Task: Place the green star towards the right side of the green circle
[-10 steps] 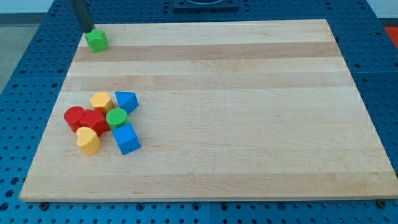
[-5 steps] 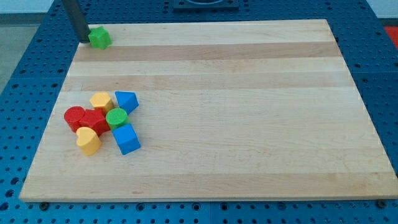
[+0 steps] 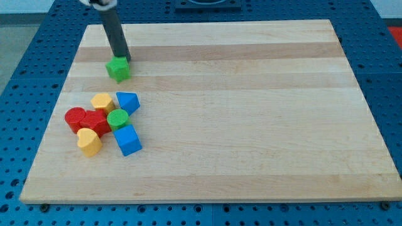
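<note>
Rod-ended, with no gripper to open or close, my tip [image 3: 124, 59] touches the green star's [image 3: 118, 69] top edge on the pale wooden desk [image 3: 251, 113], itself on blue pegboard [image 3: 19, 94]. Green circle [image 3: 117, 118] sits below, amid clustered blocks. No writing visible.

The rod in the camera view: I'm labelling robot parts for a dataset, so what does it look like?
It is a straight, smooth, dark grey to black rod, round in section, with a faint lighter sheen along one side. A pale fitting shows where it leaves the view's top. No cables or markings show. My tip is plain and blunt.
</note>
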You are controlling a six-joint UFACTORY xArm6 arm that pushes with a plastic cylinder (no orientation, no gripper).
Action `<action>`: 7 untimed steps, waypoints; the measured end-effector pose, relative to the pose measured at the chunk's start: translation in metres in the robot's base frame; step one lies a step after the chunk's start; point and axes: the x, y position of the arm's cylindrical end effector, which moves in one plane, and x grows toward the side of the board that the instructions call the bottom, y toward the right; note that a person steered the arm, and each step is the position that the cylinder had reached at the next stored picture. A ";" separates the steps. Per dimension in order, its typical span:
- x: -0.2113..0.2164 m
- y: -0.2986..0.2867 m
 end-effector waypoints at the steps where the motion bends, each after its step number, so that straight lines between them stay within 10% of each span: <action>1: 0.016 0.010; 5: -0.003 -0.097; 7: 0.048 -0.006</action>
